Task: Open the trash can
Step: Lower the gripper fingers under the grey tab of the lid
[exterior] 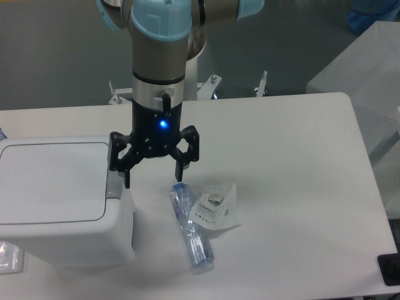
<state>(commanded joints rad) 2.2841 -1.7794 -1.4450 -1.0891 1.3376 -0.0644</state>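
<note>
Trash can (59,200) sitting at desk's (300,187) left edge, lid shut, long axis running left-right, grey push tab (114,180) facing right. Claw (154,175) hanging spread, empty, one fingertip over tab. Plastic bottle (190,228) and clear packet (215,206) lying right of can.

No text, brand or number is legible; the print on the clear packet (215,206) is too blurred.

Cool, even overhead light is falling on the white counter (294,156), which is reading bright without glare. Soft, faint shadows are lying under the gripper (152,172). A blue indicator light (164,124) is glowing on its body. The picture is looking slightly soft and grainy throughout.
</note>
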